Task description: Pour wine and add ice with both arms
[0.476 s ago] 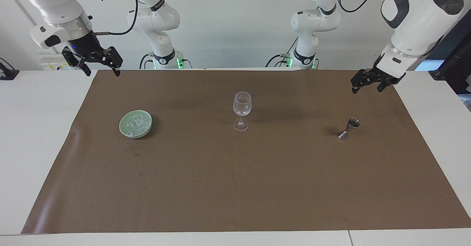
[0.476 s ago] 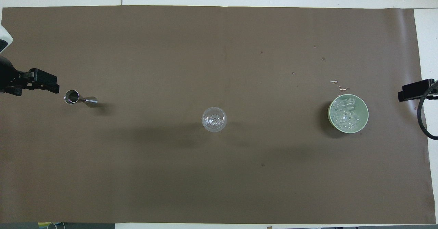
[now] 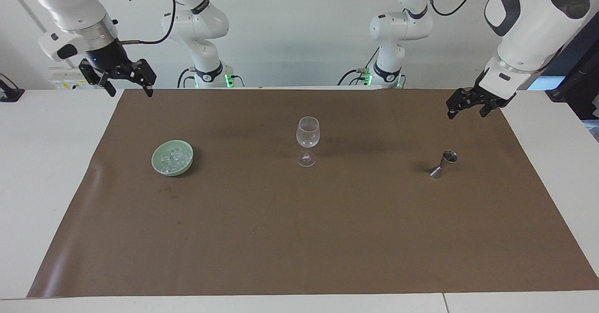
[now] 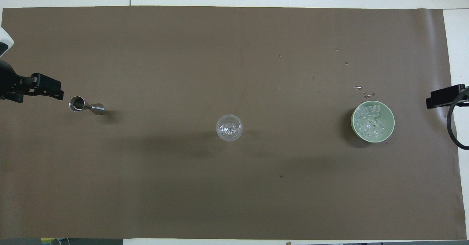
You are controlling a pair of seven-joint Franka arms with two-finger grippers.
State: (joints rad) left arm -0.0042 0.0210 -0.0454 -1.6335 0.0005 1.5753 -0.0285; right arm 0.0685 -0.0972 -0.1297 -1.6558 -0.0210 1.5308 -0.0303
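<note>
Ice [image 3: 172, 156] lies as a heap of small clear cubes in a pale green bowl [image 3: 159, 164], which stands on the brown mat [image 3: 299, 238], well apart from the wine glass [image 3: 307, 140] toward the right arm's end of the table. The glass stands upright. A steel jigger [image 3: 443, 163] stands well apart from the glass toward the left arm's end. The right gripper [image 3: 127, 88] hangs wide and empty at the mat's edge. The left gripper [image 3: 465, 109] hangs wide and empty over the mat, near the jigger.
</note>
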